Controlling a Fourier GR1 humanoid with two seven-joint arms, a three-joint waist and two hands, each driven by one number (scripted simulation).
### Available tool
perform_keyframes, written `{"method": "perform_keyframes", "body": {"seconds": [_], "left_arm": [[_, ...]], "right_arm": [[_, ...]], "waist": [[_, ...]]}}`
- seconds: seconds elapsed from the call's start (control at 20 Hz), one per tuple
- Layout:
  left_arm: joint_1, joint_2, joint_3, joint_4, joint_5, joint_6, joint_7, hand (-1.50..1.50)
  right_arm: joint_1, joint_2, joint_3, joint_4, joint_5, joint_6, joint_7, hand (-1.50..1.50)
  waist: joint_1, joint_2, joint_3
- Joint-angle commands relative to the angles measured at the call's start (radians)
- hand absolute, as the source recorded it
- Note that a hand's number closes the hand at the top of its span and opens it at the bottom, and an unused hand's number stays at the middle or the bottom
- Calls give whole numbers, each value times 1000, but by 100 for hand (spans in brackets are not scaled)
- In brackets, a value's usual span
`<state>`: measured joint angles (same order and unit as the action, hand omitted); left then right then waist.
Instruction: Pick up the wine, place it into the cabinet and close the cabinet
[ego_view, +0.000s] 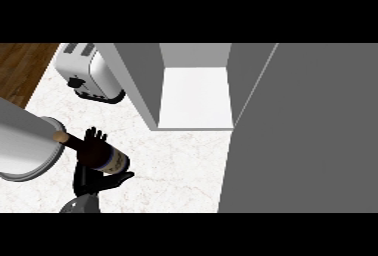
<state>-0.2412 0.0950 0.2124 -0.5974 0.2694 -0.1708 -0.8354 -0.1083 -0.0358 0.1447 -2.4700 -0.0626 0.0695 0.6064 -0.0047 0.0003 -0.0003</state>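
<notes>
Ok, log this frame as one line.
left hand: open at wine bottle | cabinet: open, bottle not inside | right hand: not visible

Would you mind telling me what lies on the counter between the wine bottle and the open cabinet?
In the head view, nothing: only bare marble counter separates the wine bottle from the open cabinet.

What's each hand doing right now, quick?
Left hand: open at the wine bottle, which stands on the counter.
Right hand: not in view.
</notes>
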Motion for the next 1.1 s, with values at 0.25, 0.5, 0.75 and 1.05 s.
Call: {"method": "perform_keyframes", "body": {"seconds": [0.25,0.5,0.75,1.05], "left_arm": [[-58,-20,21,56,39,-10,-24,150],[-54,-57,-19,-37,40,27,60,150],[-99,-10,9,43,71,-64,63,150],[-22,41,30,103,110,-235,36,150]], "right_arm": [[-42,1,-25,-5,-37,-9,28,-150],[68,-19,-72,-57,-110,44,-11,-150],[75,-6,-52,-37,-91,47,-12,-150],[61,5,-45,33,-64,62,-87,-150]], "waist": [[2,0,0],[2,-1,1],[1,0,0],[2,1,0]]}}
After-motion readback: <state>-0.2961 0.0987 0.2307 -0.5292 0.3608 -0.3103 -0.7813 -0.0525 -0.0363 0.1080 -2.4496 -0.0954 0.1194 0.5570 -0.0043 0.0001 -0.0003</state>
